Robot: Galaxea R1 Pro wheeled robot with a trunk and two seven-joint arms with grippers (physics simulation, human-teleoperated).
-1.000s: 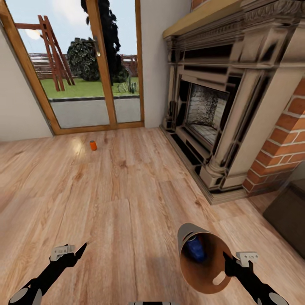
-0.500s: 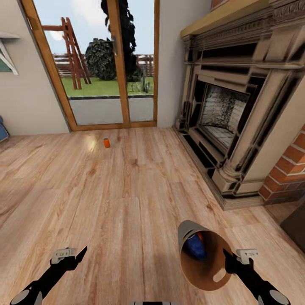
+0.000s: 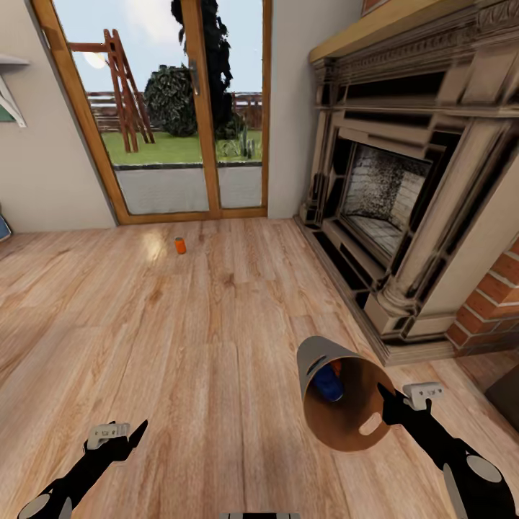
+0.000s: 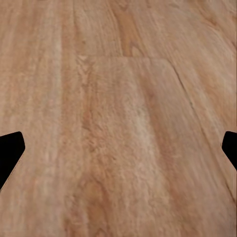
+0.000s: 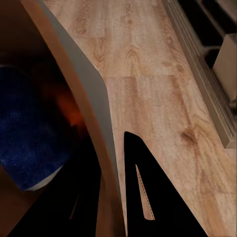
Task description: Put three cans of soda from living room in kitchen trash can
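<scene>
An orange can of soda (image 3: 180,245) stands upright on the plank floor of the living room, far ahead near the glass doors. My right gripper (image 3: 390,411) is shut on the rim of the tash can (image 3: 314,367), which hangs tilted with its coppery inside facing me. Inside it lie a blue can (image 3: 328,386) and an orange-red can (image 3: 336,368). The right wrist view has the bin wall (image 5: 101,133) pinched between my fingers (image 5: 143,192), with the blue can (image 5: 29,143) inside. My left gripper (image 3: 135,435) hovers open and empty low over the floor (image 4: 118,123).
An ornate fireplace (image 3: 404,194) with a raised hearth edge runs along the right side, with a brick column (image 3: 490,310) beyond it. Wood-framed glass doors (image 3: 180,115) stand ahead. A dark piece of furniture (image 3: 509,389) sits at the right edge. Plank floor stretches between me and the can.
The view has swung left, so the doors and fireplace shifted right in the picture. My right gripper has raised the bin a little. The left gripper holds its pose.
</scene>
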